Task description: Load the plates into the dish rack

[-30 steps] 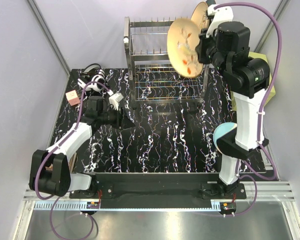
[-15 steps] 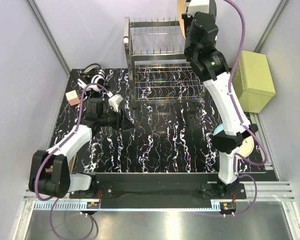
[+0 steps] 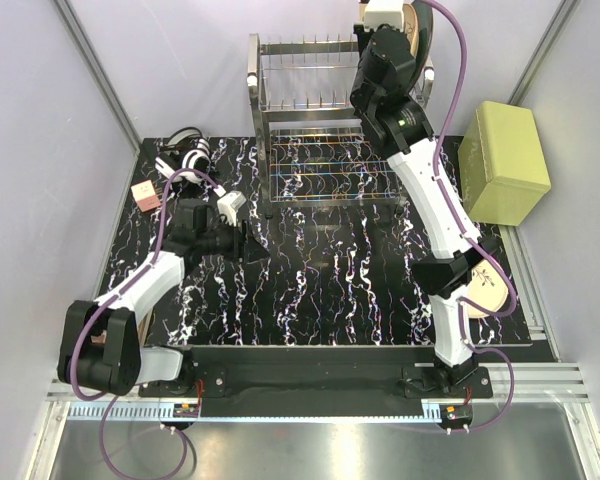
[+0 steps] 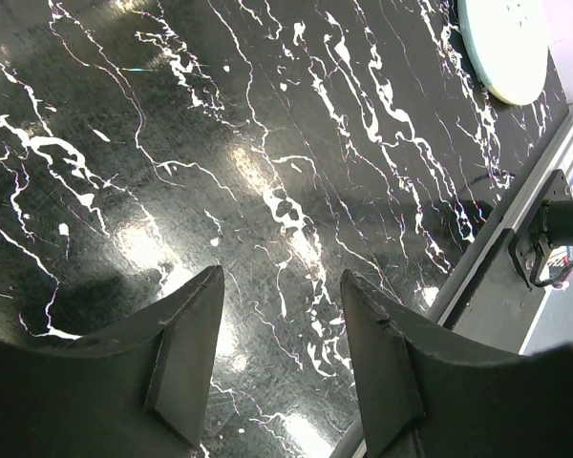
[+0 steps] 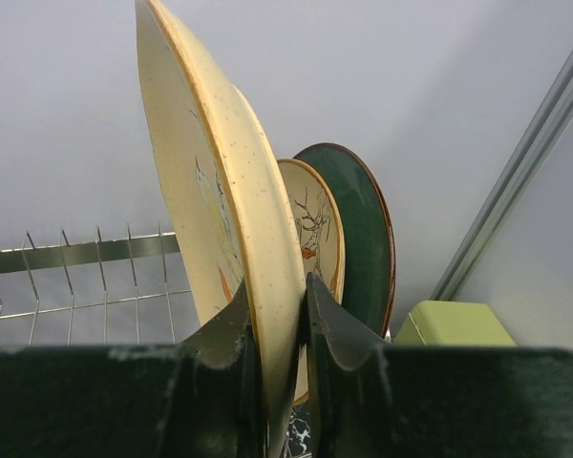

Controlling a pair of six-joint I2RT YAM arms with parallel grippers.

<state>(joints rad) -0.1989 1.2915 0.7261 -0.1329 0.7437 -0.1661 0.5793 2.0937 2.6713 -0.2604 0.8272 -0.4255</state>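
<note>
My right gripper is shut on the rim of an orange-peach plate, held upright and edge-on above the right end of the metal dish rack. Close behind it stand a second orange-peach plate with branch marks and the teal plate. In the top view the right gripper is at the rack's top right, with plate edges beside it. The cream plate with the pale-blue edge lies flat on the table at the near right. My left gripper is open and empty, low over the table.
An olive-green box stands right of the rack. A small pink block and black-and-white parts lie at the far left. The rack's upper prongs show left of the held plate. The black marble table ends at a front rail.
My right arm has swung left and back, turning the held plate from facing the camera to edge-on at the rack's top right. The cream plate on the table is still in view. The left arm has not moved.
</note>
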